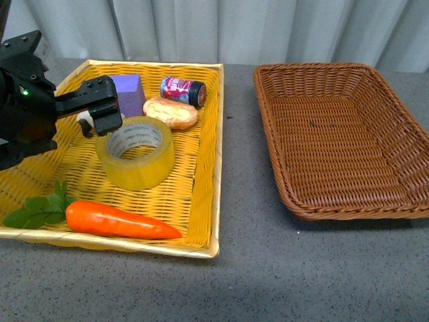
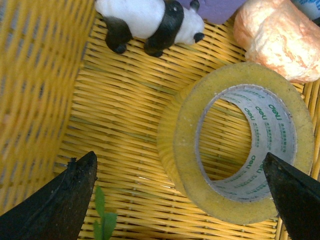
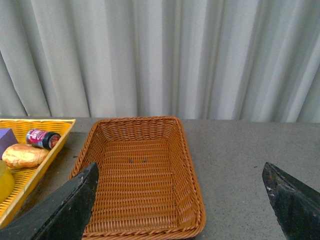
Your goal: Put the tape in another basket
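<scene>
Left gripper (image 1: 100, 119) is held low over the yellow woven tray (image 1: 217, 137), jaws spread wide. Just below, the tape (image 1: 136, 153) is seen lying flat in the tray: a glossy translucent yellow ring with a white printed core. Rightward, the brown wicker basket (image 1: 342, 137) is seen, with right gripper (image 3: 180, 175) spread wide too.

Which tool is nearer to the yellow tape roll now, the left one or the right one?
Left. The left tool hangs open right at the tape in the yellow tray. The right tool, also open, faces the brown basket, off to the side of the tape.
</scene>
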